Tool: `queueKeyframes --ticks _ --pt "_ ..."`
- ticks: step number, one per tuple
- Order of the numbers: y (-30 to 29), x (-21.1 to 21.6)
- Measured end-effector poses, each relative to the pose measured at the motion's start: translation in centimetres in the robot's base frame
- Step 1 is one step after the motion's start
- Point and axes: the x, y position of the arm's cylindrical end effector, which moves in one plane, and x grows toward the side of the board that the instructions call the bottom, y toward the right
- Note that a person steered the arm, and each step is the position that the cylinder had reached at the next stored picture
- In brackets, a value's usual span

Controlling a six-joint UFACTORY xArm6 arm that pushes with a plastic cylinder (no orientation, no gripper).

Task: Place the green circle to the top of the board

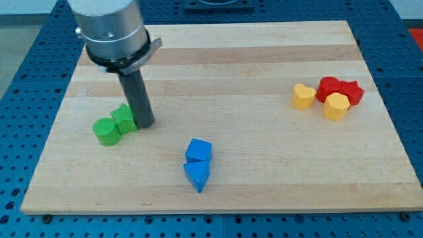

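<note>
Nearest the camera lies the blue triangular block [196, 176], one corner pointing toward the near edge of the wooden board [264, 178]; touching its far side sits a blue cube-like block [198, 151]. That makes two blue pieces, a little left of the board's middle.

The green circle [106, 131], a short upright cylinder, stands on the left part of the board, about midway between its near and far edges. Its round face is up, so its axis runs vertically and it points no way along the board. Touching it on the right and slightly farther off is a second green block [123, 118], whose exact shape I cannot tell. Two green pieces, then.

My tip [145, 124] rests on the board just right of that second green block, against its right side or very nearly so; the green circle is one block away to the left. I carry no pincer, only the dark rod, so nothing opens or closes.

Far off on the right sits a tight cluster: two yellow pieces, a yellow heart-shaped block [303, 96] and a yellow angular block [336, 106], and two red blocks, one [328, 86] beside the other [352, 92].
</note>
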Motion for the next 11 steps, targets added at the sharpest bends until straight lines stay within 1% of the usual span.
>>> queueKeyframes --ticks 1,2,3,4,7,9,10,11 --pt "-0.4 3.1" --pt "-1.6 4.5" --pt "-5.9 8.3" --pt "-7.4 5.4" --pt "-8.9 -9.0" --pt "-4.2 -9.6" --pt "-1.9 -10.8" --pt "-1.5 -14.6"
